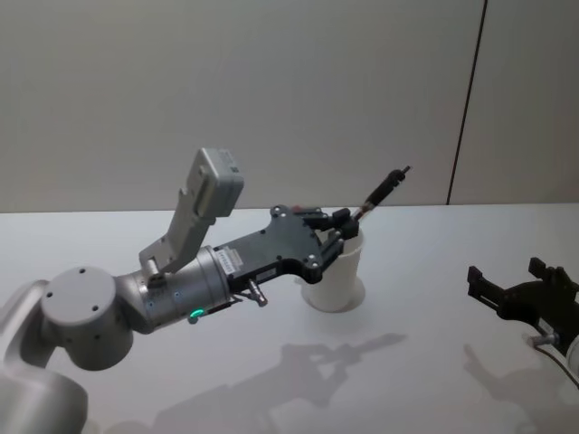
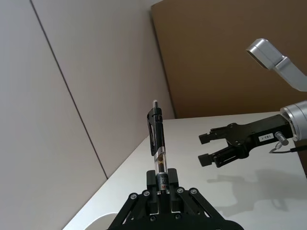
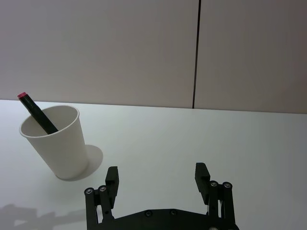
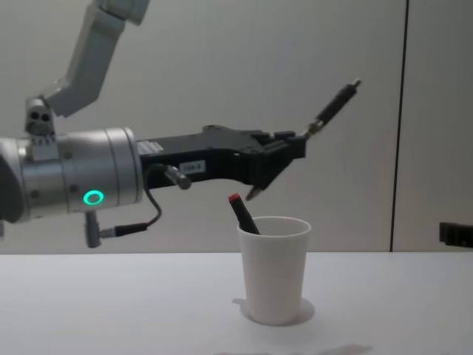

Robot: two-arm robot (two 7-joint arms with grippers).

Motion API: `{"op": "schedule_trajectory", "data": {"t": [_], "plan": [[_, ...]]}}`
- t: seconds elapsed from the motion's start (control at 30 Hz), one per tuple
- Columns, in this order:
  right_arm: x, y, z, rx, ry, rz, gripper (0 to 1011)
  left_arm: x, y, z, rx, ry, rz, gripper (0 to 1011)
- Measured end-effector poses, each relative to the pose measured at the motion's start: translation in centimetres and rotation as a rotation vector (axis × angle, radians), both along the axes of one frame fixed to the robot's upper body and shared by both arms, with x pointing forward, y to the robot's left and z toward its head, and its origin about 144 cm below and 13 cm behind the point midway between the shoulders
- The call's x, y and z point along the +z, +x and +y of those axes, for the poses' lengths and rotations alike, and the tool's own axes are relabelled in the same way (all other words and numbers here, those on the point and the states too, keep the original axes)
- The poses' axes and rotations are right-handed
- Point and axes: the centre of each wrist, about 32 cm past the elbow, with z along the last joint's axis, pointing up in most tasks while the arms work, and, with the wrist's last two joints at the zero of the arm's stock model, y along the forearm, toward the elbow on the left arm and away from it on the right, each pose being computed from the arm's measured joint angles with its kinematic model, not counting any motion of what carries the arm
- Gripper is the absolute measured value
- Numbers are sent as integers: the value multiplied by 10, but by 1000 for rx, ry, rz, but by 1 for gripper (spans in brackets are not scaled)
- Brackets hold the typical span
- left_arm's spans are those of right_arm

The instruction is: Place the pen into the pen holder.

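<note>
A plain pale wall (image 1: pixel 271 90) with one dark vertical seam backs a white bench (image 1: pixel 434 362), where the pen holder (image 4: pixel 273 274), a tapered white paper cup with a rolled rim, stands upright near the middle. The left gripper (image 2: pixel 162 179), reaching in from the robot's left, hangs in the air just above the cup and is clenched on the pen (image 4: pixel 336 103), a black pen with a clear middle section and a clip. Its fingers are drawn in to the width of the barrel and grip it near the writing end. The pen sits at a steep tilt: in the chest view its lower tip points down toward the cup's mouth from above the rim, apart from it and not inside, while the clip end angles up and away to the robot's right. A second pen (image 3: pixel 39 115), dark with a red end, leans inside the cup against its wall, the red end poking up over the rim on the robot's left side. The right gripper (image 1: pixel 505 276) is low over the bench at the robot's right, well apart from the cup, its fingers spread wide and grasping nothing.
</note>
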Motion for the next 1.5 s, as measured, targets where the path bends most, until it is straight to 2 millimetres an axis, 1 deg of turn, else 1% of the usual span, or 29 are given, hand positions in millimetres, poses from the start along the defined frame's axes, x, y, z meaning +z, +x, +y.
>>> {"op": "schedule_trajectory", "data": {"t": [0.27,0.63,1.5], "plan": [[0,0,0,0,0,0,1002,1,7,-11,-38,16,-8,142],[0,0,0,0,0,0,1001,1,12,-20,-60,47,-11,142],[0,0,0,7,6,-5,1002,2,15,-28,-71,73,0,142]]}}
